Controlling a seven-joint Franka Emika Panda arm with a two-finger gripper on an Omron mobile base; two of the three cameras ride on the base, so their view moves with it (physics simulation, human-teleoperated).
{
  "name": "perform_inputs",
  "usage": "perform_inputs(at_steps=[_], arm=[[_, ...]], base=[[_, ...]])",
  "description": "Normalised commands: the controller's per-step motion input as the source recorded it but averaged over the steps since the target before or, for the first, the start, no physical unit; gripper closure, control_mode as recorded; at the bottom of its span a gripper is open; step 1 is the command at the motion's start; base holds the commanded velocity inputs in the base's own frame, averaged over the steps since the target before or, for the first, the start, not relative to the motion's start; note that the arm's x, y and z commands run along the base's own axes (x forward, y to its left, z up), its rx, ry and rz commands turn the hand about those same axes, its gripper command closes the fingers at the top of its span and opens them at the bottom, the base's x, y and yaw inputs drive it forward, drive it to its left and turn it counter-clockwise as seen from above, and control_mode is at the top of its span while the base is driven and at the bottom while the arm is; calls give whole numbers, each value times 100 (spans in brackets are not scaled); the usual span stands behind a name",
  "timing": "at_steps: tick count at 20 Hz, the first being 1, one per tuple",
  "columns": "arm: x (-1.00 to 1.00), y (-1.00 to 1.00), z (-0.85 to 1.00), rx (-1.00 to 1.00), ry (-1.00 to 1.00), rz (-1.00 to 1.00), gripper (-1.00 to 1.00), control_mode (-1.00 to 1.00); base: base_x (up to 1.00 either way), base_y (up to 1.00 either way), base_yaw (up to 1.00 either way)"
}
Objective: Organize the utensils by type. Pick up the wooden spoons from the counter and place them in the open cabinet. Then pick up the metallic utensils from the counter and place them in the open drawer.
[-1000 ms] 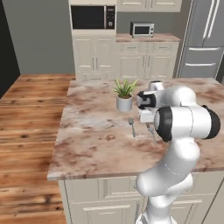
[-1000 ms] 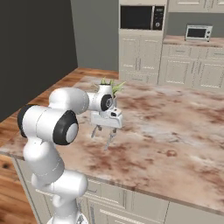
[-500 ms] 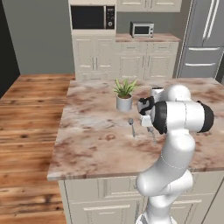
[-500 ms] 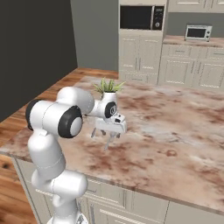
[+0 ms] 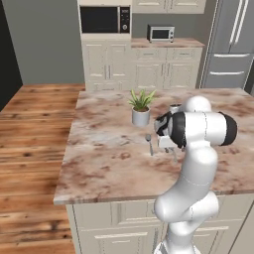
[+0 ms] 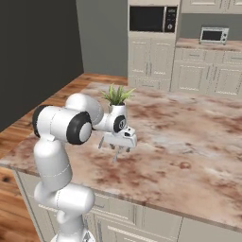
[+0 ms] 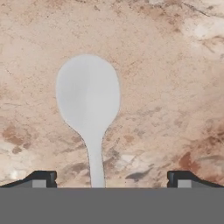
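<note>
A grey metal spoon (image 7: 89, 105) lies flat on the marbled counter (image 7: 175, 87). The gripper (image 7: 108, 180) hangs over its handle, jaws spread wide, holding nothing.

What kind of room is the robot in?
A kitchen, rendered: a built-in microwave, a small oven on the back worktop, a fridge, and a spoon on the marbled island.
</note>
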Motion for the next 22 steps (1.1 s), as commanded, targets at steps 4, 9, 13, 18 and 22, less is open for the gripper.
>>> perform_inputs(at_steps=[4, 9, 13, 18, 22], arm=[[7, 0, -18, 0, 0, 0, -100, -100], [3, 0, -13, 0, 0, 0, -100, -100], [0, 1, -5, 4, 0, 0, -100, -100], [0, 4, -6, 5, 0, 0, -100, -100], [0, 9, -20, 1, 0, -1, 100, -100]], base=[[0, 0, 0], [0, 0, 0], [0, 0, 0], [0, 0, 0], [0, 0, 0]])
